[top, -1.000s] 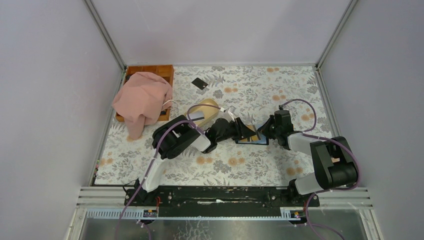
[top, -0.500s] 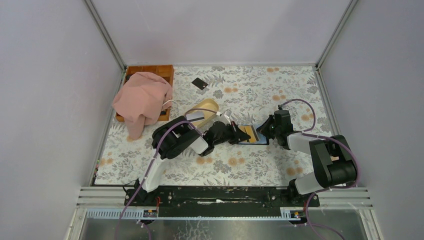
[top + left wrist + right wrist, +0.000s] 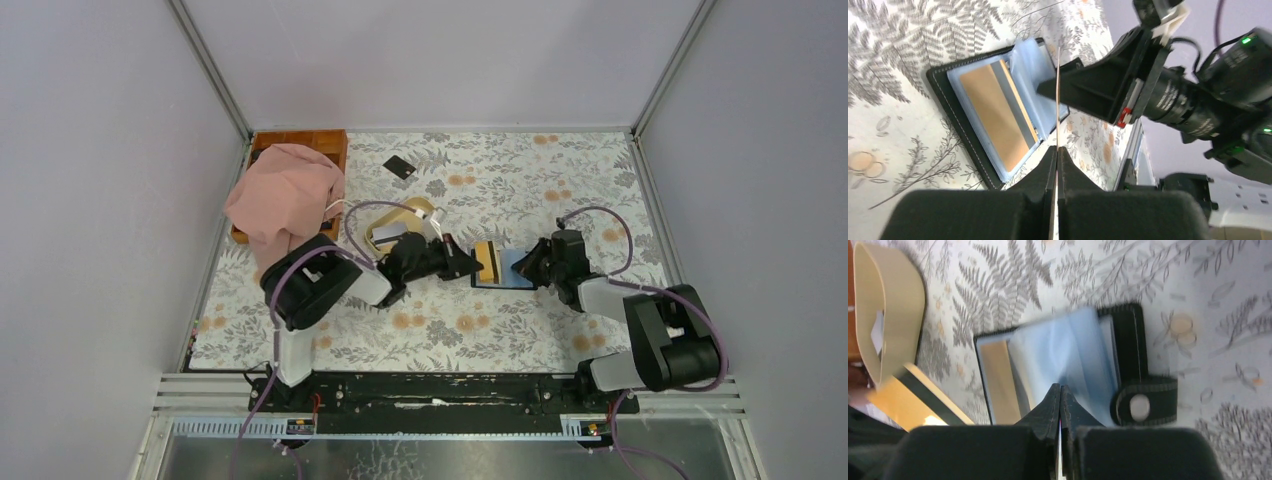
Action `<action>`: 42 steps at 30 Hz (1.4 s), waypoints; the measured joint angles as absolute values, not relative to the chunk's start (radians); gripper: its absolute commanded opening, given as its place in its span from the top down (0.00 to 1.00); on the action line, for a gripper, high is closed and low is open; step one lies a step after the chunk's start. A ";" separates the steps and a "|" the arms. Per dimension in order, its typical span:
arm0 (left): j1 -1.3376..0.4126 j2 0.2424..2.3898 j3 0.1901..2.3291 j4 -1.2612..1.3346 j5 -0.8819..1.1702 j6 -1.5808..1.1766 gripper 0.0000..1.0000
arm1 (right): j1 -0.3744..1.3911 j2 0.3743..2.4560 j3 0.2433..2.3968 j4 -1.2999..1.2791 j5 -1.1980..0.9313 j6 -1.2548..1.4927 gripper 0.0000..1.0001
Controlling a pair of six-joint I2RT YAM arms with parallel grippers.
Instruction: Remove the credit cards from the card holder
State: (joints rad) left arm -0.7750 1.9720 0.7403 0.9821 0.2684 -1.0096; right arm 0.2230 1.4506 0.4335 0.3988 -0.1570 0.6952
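The card holder (image 3: 512, 270) lies open in the middle of the mat, black outside with blue-grey sleeves (image 3: 998, 112) (image 3: 1068, 352). A tan card (image 3: 990, 112) sits in one sleeve. My left gripper (image 3: 468, 263) (image 3: 1057, 150) is shut on a thin credit card (image 3: 487, 260), seen edge-on in the left wrist view (image 3: 1058, 90), orange with a black stripe (image 3: 913, 397), and holds it above the left part of the holder. My right gripper (image 3: 528, 266) (image 3: 1060, 388) is shut with its tips pinching a raised blue sleeve. Another black credit card (image 3: 399, 167) lies flat at the back.
A beige oval dish (image 3: 400, 222) (image 3: 888, 315) stands just behind my left gripper. A wooden tray (image 3: 325, 142) with a pink cloth (image 3: 283, 195) over it sits at the back left. The holder's snap strap (image 3: 1144, 402) sticks out on its right side.
My left gripper closed on the orange card and drew back to the left with it, out of the holder. The right gripper stayed shut at the holder.
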 measured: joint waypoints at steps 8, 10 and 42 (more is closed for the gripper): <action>-0.636 1.786 0.741 0.835 0.611 -0.790 1.00 | 0.228 1.078 0.303 0.382 -0.317 0.626 0.62; -0.640 1.763 0.770 0.783 0.712 -0.724 1.00 | 0.229 0.981 0.308 0.395 -0.389 0.612 0.52; -0.720 1.731 1.070 -0.254 1.242 0.176 1.00 | 0.360 0.751 0.413 0.144 -0.802 0.443 0.62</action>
